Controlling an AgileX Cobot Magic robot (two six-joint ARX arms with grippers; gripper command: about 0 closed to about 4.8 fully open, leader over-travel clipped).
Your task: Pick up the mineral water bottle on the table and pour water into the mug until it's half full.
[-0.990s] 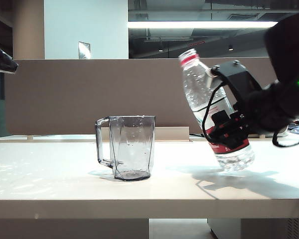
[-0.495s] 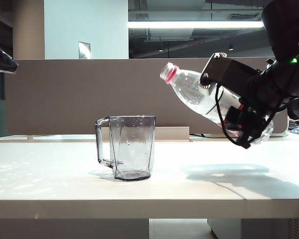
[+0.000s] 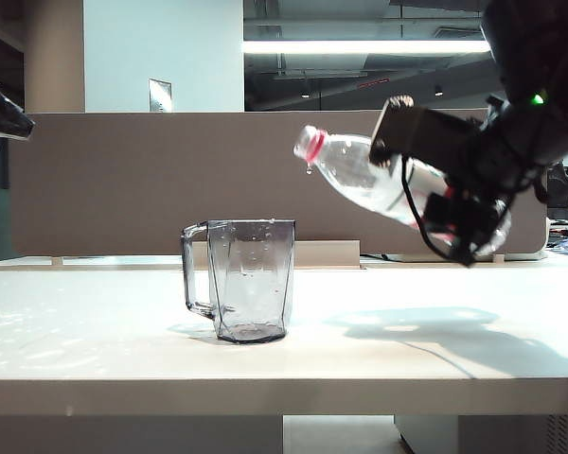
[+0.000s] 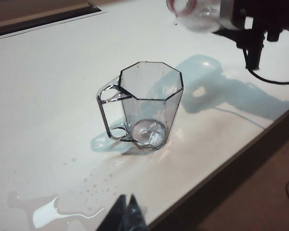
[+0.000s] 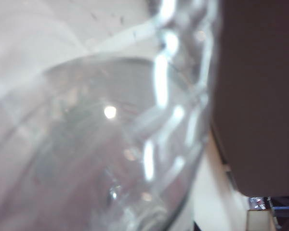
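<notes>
Clear mineral water bottle (image 3: 360, 178), clamped by the right gripper (image 3: 434, 180), tilts above-right of the mug (image 3: 251, 279) on the table (image 3: 123, 359). Left wrist view: left gripper (image 4: 125, 215) pressed together near spilled water (image 4: 53, 211). Right wrist view: bottle (image 5: 101, 144) fills the frame.

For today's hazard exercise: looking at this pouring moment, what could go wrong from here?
1. The mineral water bottle, held tilted by the right gripper, has its dripping mouth beside the mug, not over it; water may hit the table.
2. A puddle already lies near the left gripper.

Mug (image 4: 147, 103) upright on wet table (image 4: 48, 86); bottle (image 4: 195, 12) mouth above.
</notes>
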